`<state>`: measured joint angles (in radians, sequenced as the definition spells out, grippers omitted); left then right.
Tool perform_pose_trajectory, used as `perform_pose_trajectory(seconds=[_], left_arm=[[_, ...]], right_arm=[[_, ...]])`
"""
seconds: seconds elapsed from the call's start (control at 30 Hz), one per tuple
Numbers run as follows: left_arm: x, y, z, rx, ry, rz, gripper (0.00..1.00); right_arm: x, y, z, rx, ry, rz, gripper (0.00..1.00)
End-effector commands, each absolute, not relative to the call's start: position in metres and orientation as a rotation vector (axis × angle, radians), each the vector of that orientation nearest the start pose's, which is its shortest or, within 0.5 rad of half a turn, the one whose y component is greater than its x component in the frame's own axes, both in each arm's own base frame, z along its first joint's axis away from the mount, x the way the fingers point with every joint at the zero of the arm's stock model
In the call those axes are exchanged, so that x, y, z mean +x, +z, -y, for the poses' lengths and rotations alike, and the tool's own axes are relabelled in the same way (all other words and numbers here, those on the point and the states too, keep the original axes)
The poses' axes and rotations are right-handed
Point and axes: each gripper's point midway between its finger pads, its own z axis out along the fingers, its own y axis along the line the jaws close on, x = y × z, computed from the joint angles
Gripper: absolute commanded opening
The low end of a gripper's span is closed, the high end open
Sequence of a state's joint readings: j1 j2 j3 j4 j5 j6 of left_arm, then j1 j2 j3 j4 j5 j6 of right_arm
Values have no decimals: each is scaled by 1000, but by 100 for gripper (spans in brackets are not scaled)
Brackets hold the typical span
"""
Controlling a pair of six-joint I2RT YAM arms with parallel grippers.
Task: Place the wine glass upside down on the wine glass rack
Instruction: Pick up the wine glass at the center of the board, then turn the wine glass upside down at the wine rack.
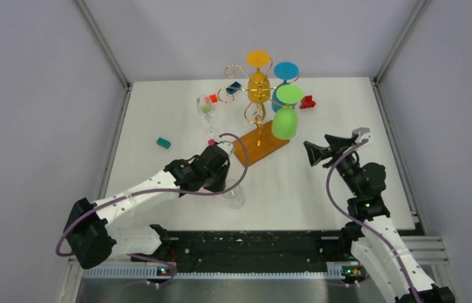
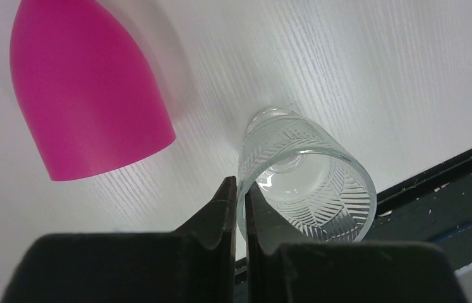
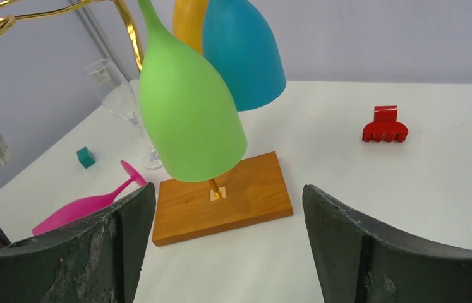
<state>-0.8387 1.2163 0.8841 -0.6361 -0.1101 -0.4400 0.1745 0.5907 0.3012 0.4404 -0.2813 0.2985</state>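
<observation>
Three coloured glasses hang bowl-down from the gold wire arms of the wine glass rack [image 1: 263,148]: a yellow one [image 1: 258,87] at the back, a blue one [image 1: 285,71] to its right and a green one [image 1: 285,121] nearest the front. The rack's wooden base sits near the middle of the white table [image 1: 296,189].

The left gripper [image 2: 239,184] is down close to the table's near edge. Its fingers are drawn narrow, pinching the wall of a clear patterned glass [image 2: 309,183] at the rim, with one finger inside the bowl and one outside. That glass is in front of the rack and apart from it. It is upright.

Just beside it a pink wine glass [image 2: 88,88] lies on its side, its foot pointing toward the rack's base.

The right gripper [image 1: 336,142] hovers to the right of the rack with its fingers spread wide and nothing between them.

A tall clear stemmed glass [image 1: 207,107] stands left of the rack. A small teal block [image 1: 163,143] lies farther left, and a red clip [image 1: 308,102] lies at the back right.
</observation>
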Motion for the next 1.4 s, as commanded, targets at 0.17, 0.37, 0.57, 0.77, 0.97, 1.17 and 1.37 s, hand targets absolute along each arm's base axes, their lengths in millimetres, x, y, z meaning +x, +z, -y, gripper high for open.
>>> perform_pose_trajectory(seconds=[0.17, 0.37, 0.57, 0.77, 0.97, 1.17, 1.37], left_arm=[[182, 214, 250, 588, -830, -2026, 0], [181, 287, 232, 520, -881, -1642, 0], [198, 333, 211, 380, -792, -1498, 0], [207, 353, 222, 384, -798, -1476, 0], [204, 368, 226, 393, -831, -1415, 0], [199, 382, 231, 412, -873, -1361, 0], [198, 384, 235, 426, -892, -1352, 0]], right_arm=[[253, 303, -124, -174, 717, -1314, 84], [241, 323, -137, -149, 848, -1468, 82], [221, 338, -171, -290, 1086, -1622, 75], [213, 343, -206, -318, 1067, -1699, 78], [218, 315, -232, -217, 1063, -1816, 75], [217, 297, -247, -199, 1157, -1826, 67], [218, 293, -255, -216, 1183, -1821, 62]])
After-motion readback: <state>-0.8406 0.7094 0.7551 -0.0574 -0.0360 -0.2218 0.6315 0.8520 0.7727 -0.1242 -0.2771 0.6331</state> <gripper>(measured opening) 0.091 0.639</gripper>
